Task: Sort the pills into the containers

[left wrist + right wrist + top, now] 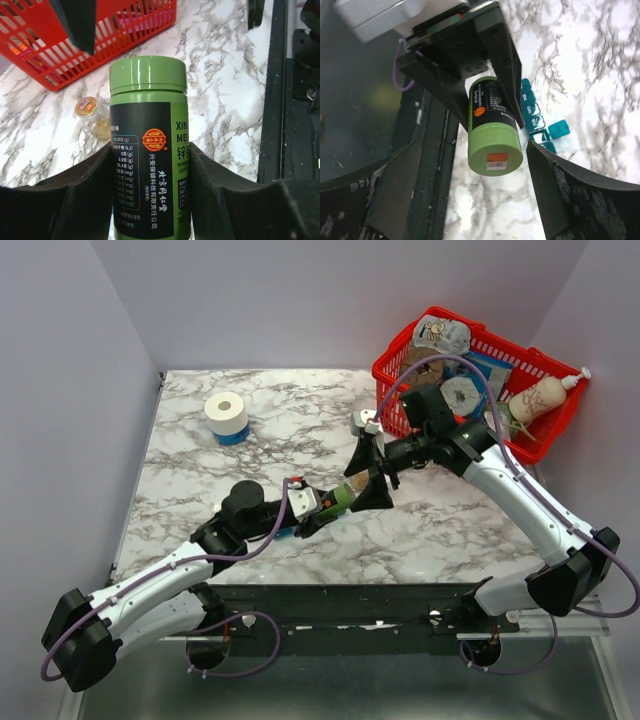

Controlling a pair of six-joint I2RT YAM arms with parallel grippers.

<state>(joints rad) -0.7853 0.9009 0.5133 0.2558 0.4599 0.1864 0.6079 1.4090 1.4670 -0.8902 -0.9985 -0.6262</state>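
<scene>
My left gripper [150, 200] is shut on a green pill bottle [147, 150] with a black label and holds it above the table, cap pointing at the right arm. It shows in the top view [338, 502] too. My right gripper [472, 147] is open, with a finger on each side of the bottle's cap [495, 150] and a gap on both sides. In the top view it is at mid-table [372, 480]. The teal pill organiser [534, 117] lies on the marble under the bottle, some lids open. No loose pills show.
A red mesh basket [560, 430] full of goods stands at the back right, also in the left wrist view [100, 45]. A small glass jar with a gold lid [92, 117] stands on the marble before it. A white roll on a blue base [226, 415] sits at the back left.
</scene>
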